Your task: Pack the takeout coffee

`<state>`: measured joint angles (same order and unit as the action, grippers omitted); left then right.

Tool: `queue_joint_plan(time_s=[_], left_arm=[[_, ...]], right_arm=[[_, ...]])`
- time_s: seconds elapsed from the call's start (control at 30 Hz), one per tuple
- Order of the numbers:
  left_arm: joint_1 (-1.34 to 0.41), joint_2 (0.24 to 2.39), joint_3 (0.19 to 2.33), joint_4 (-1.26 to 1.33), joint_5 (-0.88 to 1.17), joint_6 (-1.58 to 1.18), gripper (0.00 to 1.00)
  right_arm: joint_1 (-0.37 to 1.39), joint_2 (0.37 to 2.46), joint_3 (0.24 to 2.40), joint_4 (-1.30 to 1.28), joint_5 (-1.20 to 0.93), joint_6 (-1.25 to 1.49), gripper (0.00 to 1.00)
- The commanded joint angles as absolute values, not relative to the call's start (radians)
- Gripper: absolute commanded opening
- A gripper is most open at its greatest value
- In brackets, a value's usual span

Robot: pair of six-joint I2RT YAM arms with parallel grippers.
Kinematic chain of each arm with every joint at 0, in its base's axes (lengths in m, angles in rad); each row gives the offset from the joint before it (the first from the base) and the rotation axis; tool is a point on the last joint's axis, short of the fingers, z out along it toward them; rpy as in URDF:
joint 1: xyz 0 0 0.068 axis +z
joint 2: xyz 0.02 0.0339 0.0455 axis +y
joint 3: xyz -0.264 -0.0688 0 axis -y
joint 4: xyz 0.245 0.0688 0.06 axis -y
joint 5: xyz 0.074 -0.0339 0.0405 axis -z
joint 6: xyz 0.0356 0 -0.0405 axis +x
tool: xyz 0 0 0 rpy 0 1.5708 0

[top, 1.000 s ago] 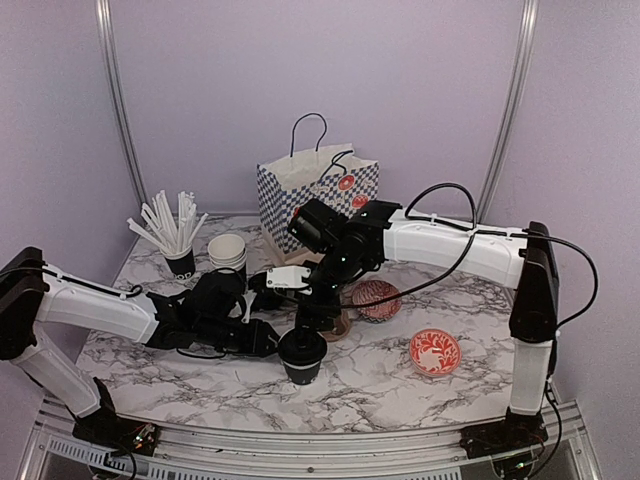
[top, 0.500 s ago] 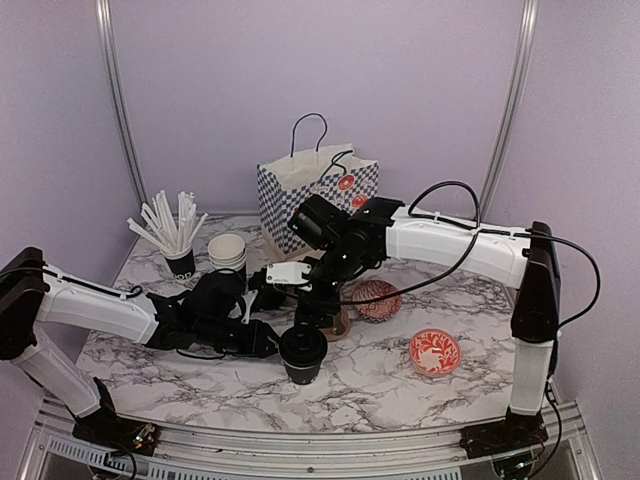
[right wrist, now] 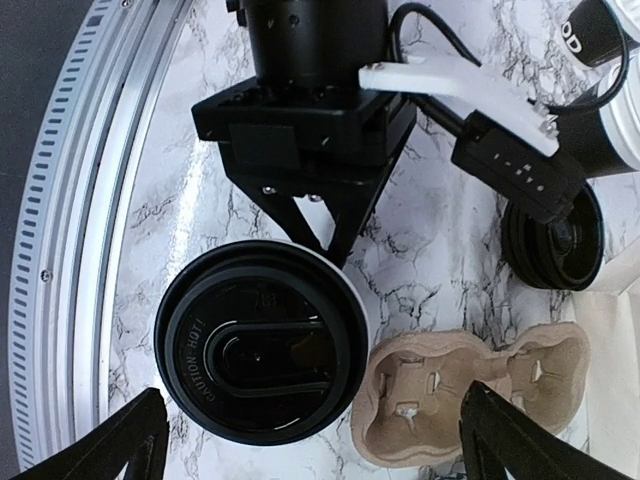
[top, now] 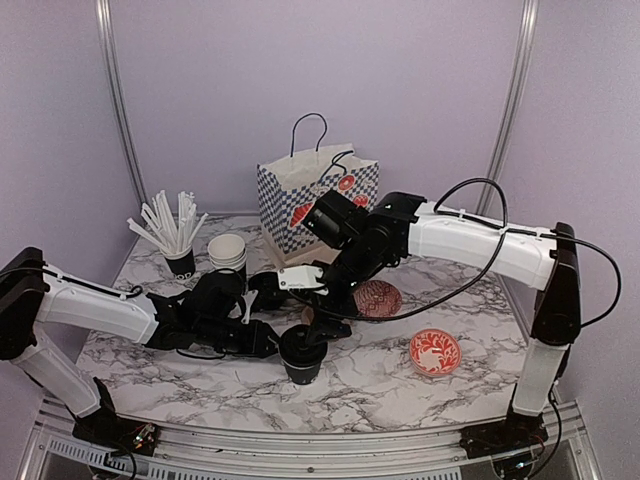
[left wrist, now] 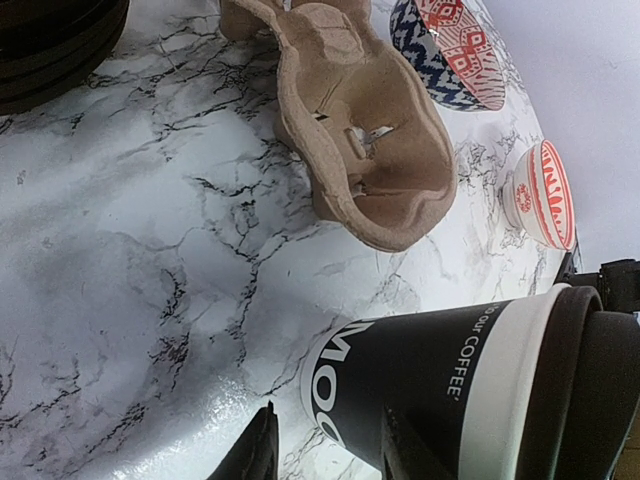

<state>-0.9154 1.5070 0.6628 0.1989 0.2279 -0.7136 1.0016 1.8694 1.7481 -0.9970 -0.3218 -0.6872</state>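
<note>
Pulling back, the right gripper [right wrist: 310, 392] is spreading wide above the small black paper cup [top: 302, 360] with white lettering and round black plastic lid [right wrist: 255, 340]. The left gripper [top: 272, 340] is steadying it, upright, near-centre on the marble table [top: 380, 385].

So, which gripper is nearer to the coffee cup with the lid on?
Left. The left gripper steadies the lidded coffee cup, with both fingers against one side of it. The right gripper hangs open above the lid.
</note>
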Motion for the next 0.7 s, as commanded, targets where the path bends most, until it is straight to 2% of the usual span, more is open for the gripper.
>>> queue_joint_plan(time_s=[0.0, 0.67], left_arm=[[-0.913, 1.511, 0.670, 0.216, 0.240, -0.695, 0.36], [-0.913, 1.515, 0.661, 0.216, 0.238, -0.695, 0.36]], right_arm=[[1.013, 1.876, 1.741, -1.024, -0.326, -0.717, 0.99], [1.051, 1.942, 1.742, -1.026, -0.275, -0.716, 0.99]])
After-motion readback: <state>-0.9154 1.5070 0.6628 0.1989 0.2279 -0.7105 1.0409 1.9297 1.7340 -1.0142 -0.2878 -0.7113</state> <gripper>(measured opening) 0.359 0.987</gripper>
